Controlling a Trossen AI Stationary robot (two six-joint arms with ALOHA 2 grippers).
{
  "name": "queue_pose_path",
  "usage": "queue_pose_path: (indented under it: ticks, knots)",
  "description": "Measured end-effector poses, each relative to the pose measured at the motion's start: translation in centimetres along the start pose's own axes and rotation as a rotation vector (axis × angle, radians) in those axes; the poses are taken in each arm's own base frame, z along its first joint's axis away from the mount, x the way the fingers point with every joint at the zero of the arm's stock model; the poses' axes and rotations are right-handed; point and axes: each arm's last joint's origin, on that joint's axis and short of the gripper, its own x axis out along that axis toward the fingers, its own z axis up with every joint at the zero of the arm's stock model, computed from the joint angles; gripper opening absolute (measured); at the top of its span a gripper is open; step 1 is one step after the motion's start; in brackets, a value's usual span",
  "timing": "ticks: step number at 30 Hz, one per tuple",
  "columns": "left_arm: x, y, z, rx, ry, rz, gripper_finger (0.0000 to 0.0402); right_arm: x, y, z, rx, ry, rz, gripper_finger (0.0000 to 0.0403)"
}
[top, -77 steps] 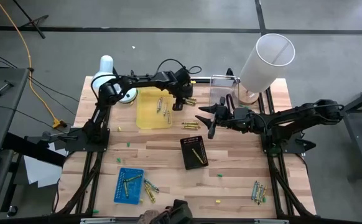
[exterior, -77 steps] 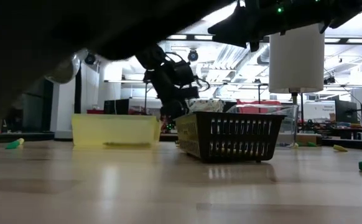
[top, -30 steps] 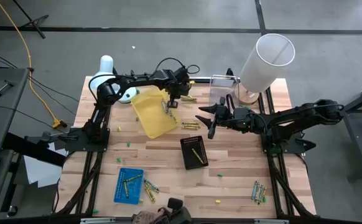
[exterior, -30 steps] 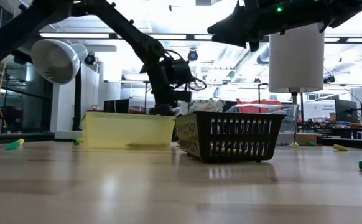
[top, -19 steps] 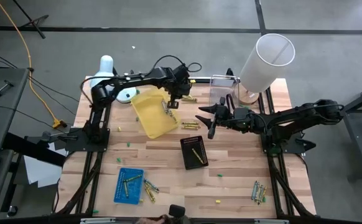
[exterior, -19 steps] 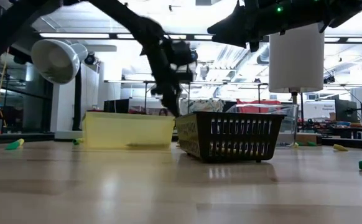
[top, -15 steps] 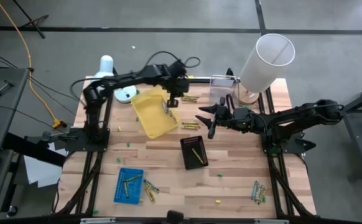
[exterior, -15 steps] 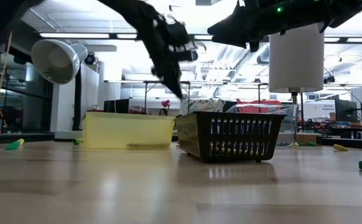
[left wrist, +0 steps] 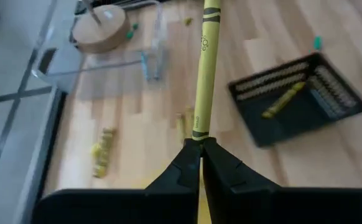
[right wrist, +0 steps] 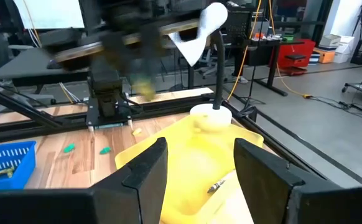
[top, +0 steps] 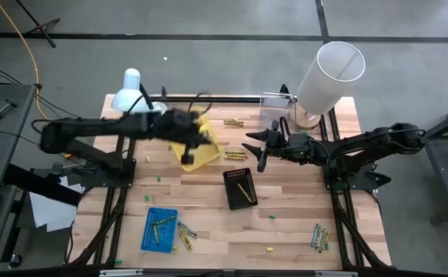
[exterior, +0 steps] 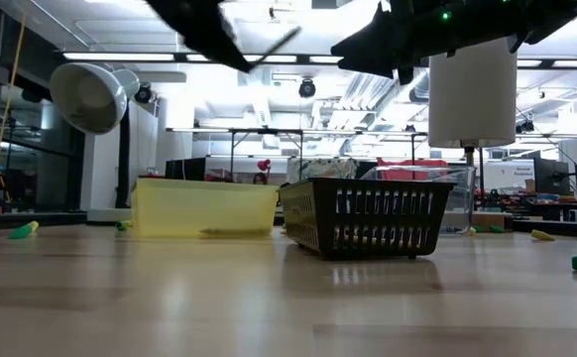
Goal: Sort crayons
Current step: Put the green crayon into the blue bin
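Crayon sorting: left gripper (left wrist: 201, 152), raised above the yellow tray (top: 197, 158), pinches one yellow crayon (left wrist: 204, 74) by its end so it can be carried to a bin, while right gripper (right wrist: 196, 165) waits unclenched beside the black basket (top: 240, 187).

Yellow crayon (left wrist: 204, 68) with black print and black end stripes, pinched in the dark left gripper (left wrist: 201, 151). Another yellow crayon (left wrist: 282, 101) lies in the black mesh basket (top: 240, 188). Pale yellow tray (top: 198, 159), blue basket (top: 158, 229), white lamp (top: 131, 90), white cylinder (top: 329, 75), light wood table (top: 285, 231) with green and yellow bits.
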Motion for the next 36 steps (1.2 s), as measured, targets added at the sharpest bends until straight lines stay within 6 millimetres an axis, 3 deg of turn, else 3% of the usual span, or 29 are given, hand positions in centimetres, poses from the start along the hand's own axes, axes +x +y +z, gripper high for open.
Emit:
queue_pose_path:
  ticks: [6,12,18,22,27,32,36]
  knots:
    - [-2.0,-5.7,-2.2,-0.022,-0.150,0.111,0.0000,0.0,0.0,0.1,0.018,-0.005,0.000,0.0179]
    - [-1.8,-9.1,-4.3,-0.022,-0.274,0.203,0.0000,0.0,0.0,0.1,0.025,-0.010,0.000,0.0179]
    - [-2.5,-12.4,-5.4,0.112,-0.188,0.017,0.0000,0.1,-0.4,0.3,0.025,-0.029,-0.013,0.0179]
    - [-4.0,-15.3,-5.9,0.237,-0.112,-0.257,0.0000,0.2,-0.8,0.3,0.023,-0.023,-0.030,0.0179]
    - [-6.5,-19.1,-6.4,0.244,-0.097,-0.507,0.0000,0.3,-0.9,0.1,0.025,-0.005,-0.036,0.0179]
    - [-8.7,-22.1,-6.5,0.154,-0.157,-0.616,0.0000,0.3,-0.9,0.0,0.037,-0.002,-0.036,0.0179]
    - [-9.1,-24.0,-7.4,0.209,-0.150,-0.562,0.0000,0.3,-0.9,0.0,0.059,-0.003,-0.036,0.0179]
